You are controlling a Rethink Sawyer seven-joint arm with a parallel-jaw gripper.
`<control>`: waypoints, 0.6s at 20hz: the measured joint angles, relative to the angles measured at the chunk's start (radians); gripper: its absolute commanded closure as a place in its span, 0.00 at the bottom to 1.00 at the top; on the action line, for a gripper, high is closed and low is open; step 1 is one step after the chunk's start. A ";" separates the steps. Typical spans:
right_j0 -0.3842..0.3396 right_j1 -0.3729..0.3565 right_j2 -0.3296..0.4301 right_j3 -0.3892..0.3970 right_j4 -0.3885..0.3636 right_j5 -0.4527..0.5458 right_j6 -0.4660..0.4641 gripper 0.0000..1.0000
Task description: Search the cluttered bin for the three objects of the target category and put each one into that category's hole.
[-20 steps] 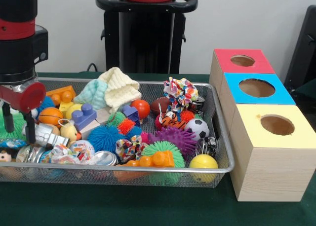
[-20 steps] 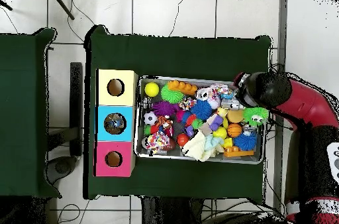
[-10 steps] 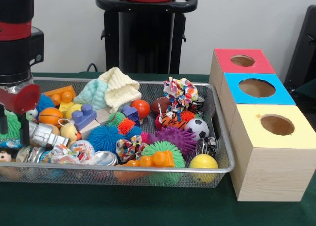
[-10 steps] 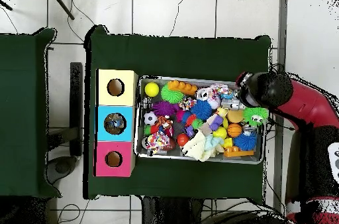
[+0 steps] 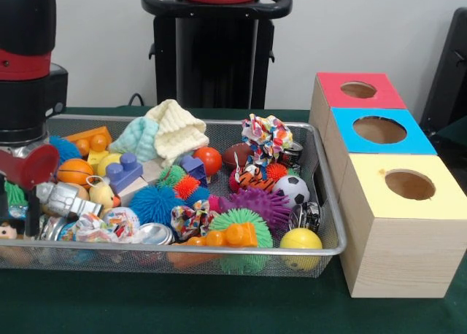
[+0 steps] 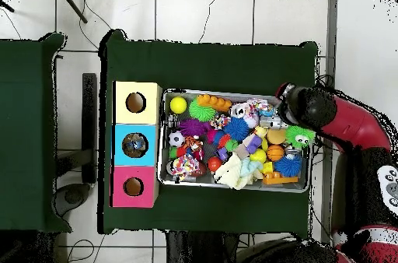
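A wire mesh bin [image 5: 219,251] [image 6: 233,187] is heaped with toys. Balls in it include a yellow one [image 5: 300,238] [image 6: 178,104], a soccer ball [image 5: 293,189], a small basketball [image 5: 74,171] and a red one [image 5: 211,159]. Spiky balls, plastic blocks, cloths and shiny metal pieces lie mixed among them. My gripper [image 5: 16,210] hangs low at the bin's left end in the front view, open, beside a silver toy [image 5: 67,199]. Nothing shows between its fingers [image 5: 33,206]. From overhead the arm [image 6: 315,108] covers the gripper.
Three wooden boxes stand in a row beside the bin, each with a round hole on top: yellow [image 5: 379,239] [image 6: 149,89], blue [image 5: 343,126] [image 6: 120,131] and red [image 5: 330,86] [image 6: 120,174]. A green spiky ball [image 6: 298,134] lies close to the arm.
The gripper has slid left and dropped lower into the bin's end in the front view. It stays open. The toys have not moved.
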 measured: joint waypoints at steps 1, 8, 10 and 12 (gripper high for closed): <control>0.000 0.004 -0.001 0.001 0.000 -0.011 0.000 0.00; 0.000 0.043 -0.025 0.001 0.000 -0.038 0.000 0.00; 0.000 0.047 -0.029 0.001 0.000 -0.038 0.000 0.00; 0.000 0.053 -0.037 0.001 0.000 -0.038 0.000 0.00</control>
